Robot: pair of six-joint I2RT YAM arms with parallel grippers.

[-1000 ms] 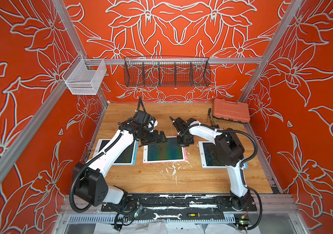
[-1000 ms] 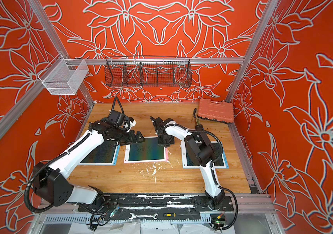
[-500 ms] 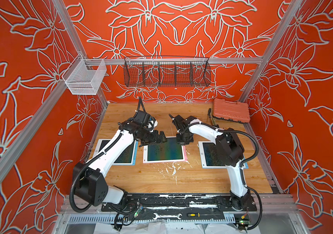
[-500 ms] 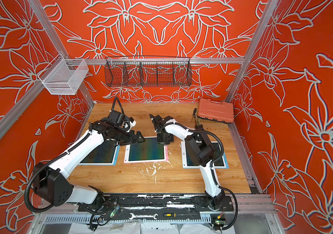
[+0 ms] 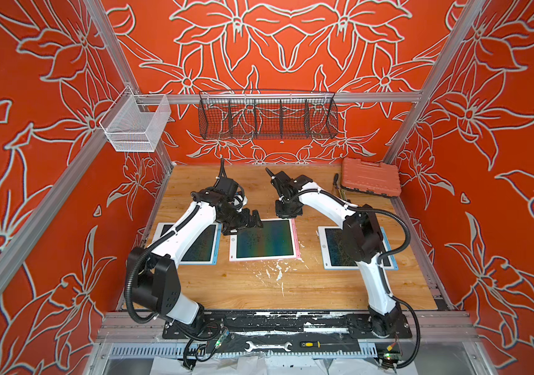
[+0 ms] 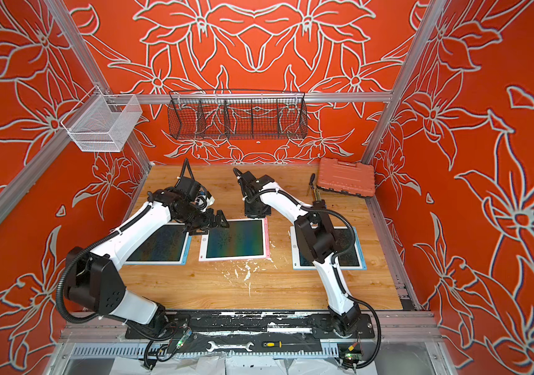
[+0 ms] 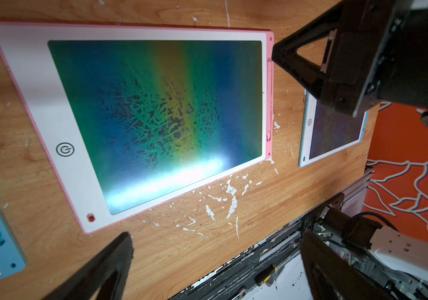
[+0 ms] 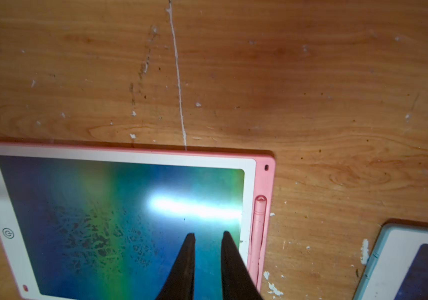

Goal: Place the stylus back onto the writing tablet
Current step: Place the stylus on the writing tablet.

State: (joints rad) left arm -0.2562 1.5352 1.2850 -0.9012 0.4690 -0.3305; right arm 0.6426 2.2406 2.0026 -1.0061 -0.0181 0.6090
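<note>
Stylus [image 8: 258, 233] is sitting in the pink tablet's [image 8: 266, 181] side slot. Right jaws are hovering over the tablet's screen, slightly parted, gripping nothing; left jaws are gaping empty at its corner. Worry: a jaw brushing past could be popping it loose.

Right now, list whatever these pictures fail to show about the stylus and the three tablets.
- pink stylus: in the right wrist view its lower end runs behind a jaw, and it is tiny in both top views, so full seating in the pink tablet slot is unclear.
- right blue tablet: the right arm covers its middle in both top views; the right wrist view's edge cuts it.
- left blue tablet: the left arm covers much of it in both top views.
</note>
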